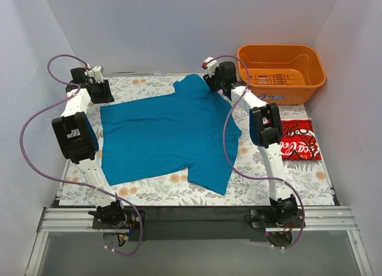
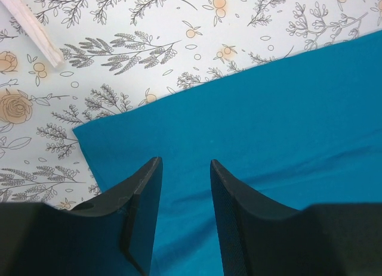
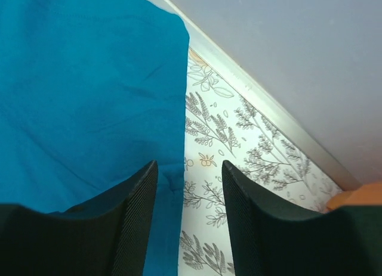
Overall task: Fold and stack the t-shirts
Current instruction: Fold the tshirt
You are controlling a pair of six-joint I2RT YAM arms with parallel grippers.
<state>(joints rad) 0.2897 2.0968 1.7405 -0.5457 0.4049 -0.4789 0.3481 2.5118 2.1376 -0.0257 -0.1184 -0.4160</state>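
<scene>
The teal-blue t-shirt point(image 1: 167, 133) lies spread flat in the middle of the floral table cover. The red t-shirt point(image 1: 298, 140) with white lettering lies folded at the right side. My left gripper point(image 1: 102, 96) is open and empty, just above the teal shirt's far left corner; in the left wrist view the gripper point(image 2: 186, 163) hovers over the teal shirt point(image 2: 268, 121) near that corner. My right gripper point(image 1: 211, 83) is open and empty at the shirt's far right sleeve; in the right wrist view the gripper point(image 3: 190, 164) straddles the edge of the teal shirt point(image 3: 89, 79).
An orange plastic basket point(image 1: 280, 73) stands at the back right, its edge showing in the right wrist view point(image 3: 358, 195). The floral cover point(image 1: 268, 180) reaches the grey walls at the back and sides. A white table edge strip point(image 2: 36, 25) lies beyond the left gripper.
</scene>
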